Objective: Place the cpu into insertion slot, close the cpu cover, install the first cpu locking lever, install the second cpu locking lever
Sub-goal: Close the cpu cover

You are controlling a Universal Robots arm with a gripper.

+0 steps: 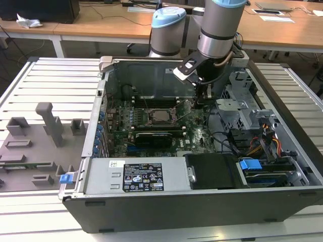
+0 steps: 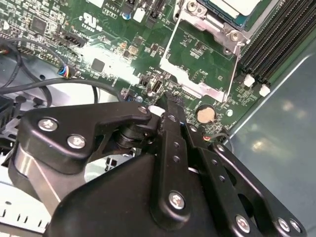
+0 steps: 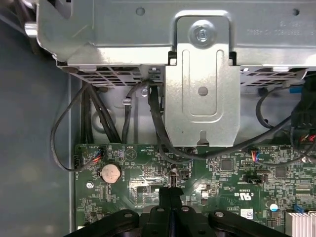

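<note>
The cpu lies silver face up in the insertion slot on the green motherboard; its corner appears in the second wrist view. The cpu cover is swung open, away from the chip, and green board shows through its window. My gripper hangs at the exterior view's right of the slot. Its black fingers are shut, and their tips sit at the cover's free edge. In the first wrist view a small metal tab sticks out at the gripper. It is not pinched.
A long black expansion card lies in front of the slot. The power supply is at the case front, and a drive cage with cables is to the right. Memory slots, a coin battery and a metal bracket are near the gripper.
</note>
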